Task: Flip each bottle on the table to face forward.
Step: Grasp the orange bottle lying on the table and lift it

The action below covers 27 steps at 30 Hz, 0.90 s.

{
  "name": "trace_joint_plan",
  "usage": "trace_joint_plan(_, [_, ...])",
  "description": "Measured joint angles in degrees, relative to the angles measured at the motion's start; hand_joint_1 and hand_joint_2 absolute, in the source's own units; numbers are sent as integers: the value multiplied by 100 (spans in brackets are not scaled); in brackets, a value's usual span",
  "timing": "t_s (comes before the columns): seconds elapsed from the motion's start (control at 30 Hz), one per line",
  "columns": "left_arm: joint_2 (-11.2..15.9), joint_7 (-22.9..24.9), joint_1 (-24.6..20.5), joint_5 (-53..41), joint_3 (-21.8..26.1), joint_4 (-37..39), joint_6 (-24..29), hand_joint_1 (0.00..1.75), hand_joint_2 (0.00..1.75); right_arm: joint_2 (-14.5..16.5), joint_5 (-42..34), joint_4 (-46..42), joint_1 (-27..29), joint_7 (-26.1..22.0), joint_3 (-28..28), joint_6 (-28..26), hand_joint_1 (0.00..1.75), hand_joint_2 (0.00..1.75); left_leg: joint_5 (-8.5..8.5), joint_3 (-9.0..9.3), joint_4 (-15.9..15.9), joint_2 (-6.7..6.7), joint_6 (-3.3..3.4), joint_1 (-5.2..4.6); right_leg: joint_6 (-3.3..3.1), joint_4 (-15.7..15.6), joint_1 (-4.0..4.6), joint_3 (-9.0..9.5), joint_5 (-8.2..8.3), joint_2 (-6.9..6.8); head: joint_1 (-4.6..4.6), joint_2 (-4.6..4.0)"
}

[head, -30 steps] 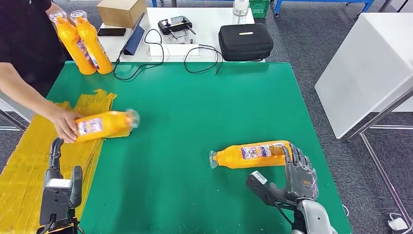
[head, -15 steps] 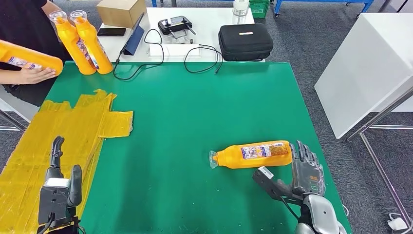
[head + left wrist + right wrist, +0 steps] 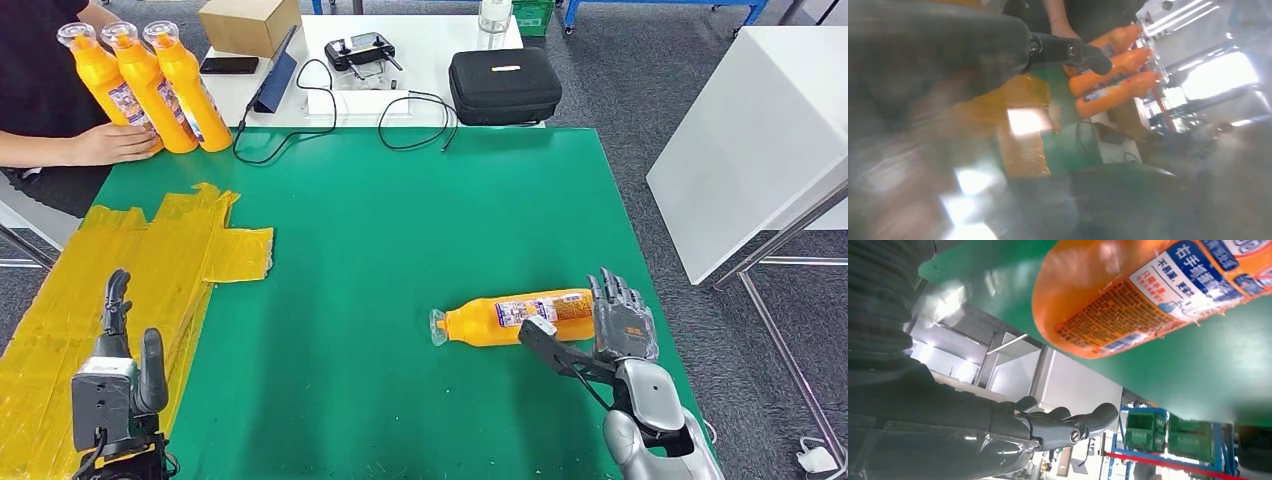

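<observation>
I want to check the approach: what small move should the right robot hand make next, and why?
Probably close the right robot hand around the base of the lying bottle. The fingers stand apart just behind that end, the thumb reaches under the label, and nothing is gripped yet, so it cannot be turned.

Bare green table lies between the lying bottle and the standing bottles.

My head view is bright, evenly lit and sharp, with only soft shadows on the table. My left wrist view is smeared with blur and white glare patches. In my right wrist view the bottle is sharp; background lights glow.
</observation>
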Motion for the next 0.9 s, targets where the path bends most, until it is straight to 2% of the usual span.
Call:
trace_joint_plan(0.37, [47, -43, -129, 266, 6, 136, -19, 0, 0, -152, -143, 930, -677, -320, 313, 317, 0, 175, 1, 0, 0, 0, 0, 0, 0, 0, 0, 0, 1, 0, -1, 0])
trace_joint_plan(0.83, [114, -59, -267, 420, 2, 311, 1, 0, 0, -227, -184, 1850, -1415, -559, 865, 435, 0, 175, 3, -1, 1, -1, 1, 0, 1, 1, 1, 0, 1, -1, 0, 0])
trace_joint_plan(0.87, [121, -65, -282, 448, 2, 330, 1, 0, 0, -226, -210, 1951, -1509, -629, 948, 480, 2, 175, 3, 1, 1, 0, 1, 1, 1, 1, 1, 1, 1, -1, -1, 0])
trace_joint_plan(0.9, [128, -75, -295, 476, 2, 349, 1, 0, 0, -225, -252, 2053, -1605, -717, 1034, 532, 46, 175, 3, 5, 1, 2, 1, 1, 1, 1, 2, 3, 1, 0, 0, 0])
